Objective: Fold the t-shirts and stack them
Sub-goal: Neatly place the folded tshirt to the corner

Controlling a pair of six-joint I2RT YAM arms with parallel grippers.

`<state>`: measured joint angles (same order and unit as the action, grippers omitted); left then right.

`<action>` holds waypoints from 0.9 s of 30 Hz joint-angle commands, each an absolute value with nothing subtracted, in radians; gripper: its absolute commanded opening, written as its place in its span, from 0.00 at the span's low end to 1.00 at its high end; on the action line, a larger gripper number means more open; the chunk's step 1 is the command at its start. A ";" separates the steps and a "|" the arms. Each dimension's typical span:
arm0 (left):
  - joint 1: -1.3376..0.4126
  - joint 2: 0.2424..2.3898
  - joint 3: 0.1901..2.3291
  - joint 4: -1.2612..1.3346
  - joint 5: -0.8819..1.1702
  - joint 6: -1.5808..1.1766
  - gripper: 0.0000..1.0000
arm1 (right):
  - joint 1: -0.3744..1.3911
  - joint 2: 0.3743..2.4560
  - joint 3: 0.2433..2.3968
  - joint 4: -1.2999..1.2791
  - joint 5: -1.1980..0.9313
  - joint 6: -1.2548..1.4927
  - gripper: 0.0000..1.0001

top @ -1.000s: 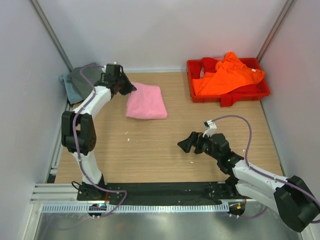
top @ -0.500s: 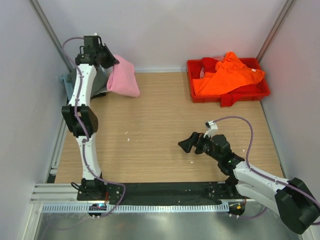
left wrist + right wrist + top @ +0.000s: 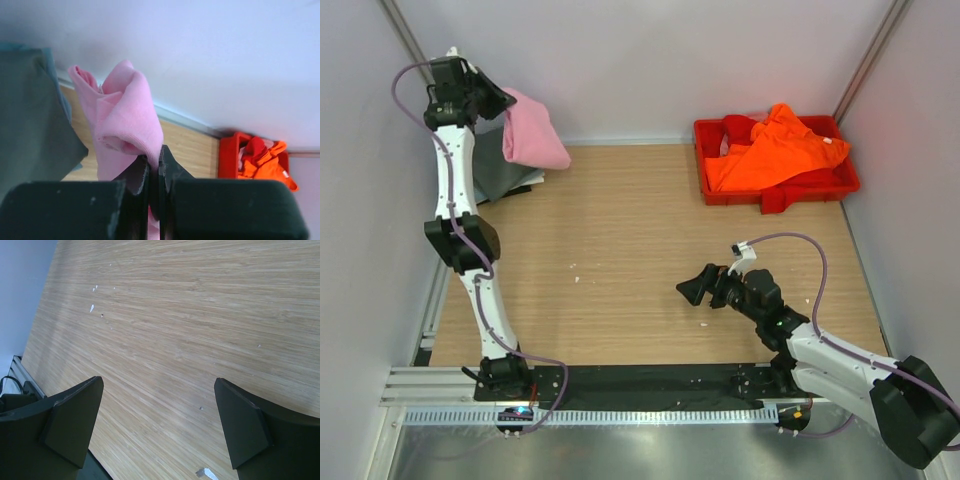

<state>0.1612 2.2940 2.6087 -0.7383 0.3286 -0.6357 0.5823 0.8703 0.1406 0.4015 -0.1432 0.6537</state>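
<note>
My left gripper (image 3: 498, 102) is raised high at the far left corner, shut on the folded light pink t-shirt (image 3: 535, 135), which hangs from it above the table. In the left wrist view the jaws (image 3: 155, 161) pinch a fold of the pink shirt (image 3: 125, 112). The dark grey t-shirt (image 3: 505, 175) lies below on the table, with the pale blue-grey shirt's edge (image 3: 64, 102) showing under it. The bright orange t-shirt (image 3: 770, 145) lies crumpled in the red tray (image 3: 840, 185). My right gripper (image 3: 697, 289) is open and empty, low over bare wood (image 3: 157, 381).
White walls close in the table at the back and on both sides. The red tray stands at the back right corner. Small white specks (image 3: 92, 307) lie on the wood near the right gripper.
My left gripper has lifted the pink shirt off the table and carried it left and back, over the dark grey shirt. The right arm has not moved.
</note>
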 commanded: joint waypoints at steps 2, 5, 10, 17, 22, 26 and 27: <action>0.204 2.243 2.663 -0.612 0.379 -0.699 0.00 | 0.581 0.865 0.137 0.477 -0.123 0.655 1.00; 0.218 2.232 2.661 -0.588 0.376 -0.713 0.01 | 0.583 0.867 0.137 0.477 -0.124 0.655 1.00; 0.248 2.229 2.658 -0.557 0.373 -0.742 0.01 | 0.581 0.865 0.137 0.477 -0.124 0.657 1.00; 0.259 2.226 2.626 -0.561 0.364 -0.721 0.04 | 0.581 0.867 0.135 0.477 -0.123 0.660 1.00; 0.285 2.218 2.602 -0.571 0.371 -0.710 0.04 | 0.581 0.867 0.137 0.477 -0.121 0.660 1.00; 0.305 2.215 2.580 -0.592 0.379 -0.698 0.04 | 0.581 0.868 0.137 0.477 -0.123 0.658 1.00; 0.310 2.209 2.571 -0.600 0.379 -0.690 0.04 | 0.581 0.868 0.137 0.477 -0.121 0.660 1.00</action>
<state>0.2836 2.2921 2.5790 -0.6399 0.3450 -0.7185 0.5823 0.8703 0.1398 0.4118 -0.1432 0.6548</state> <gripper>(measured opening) 0.043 0.996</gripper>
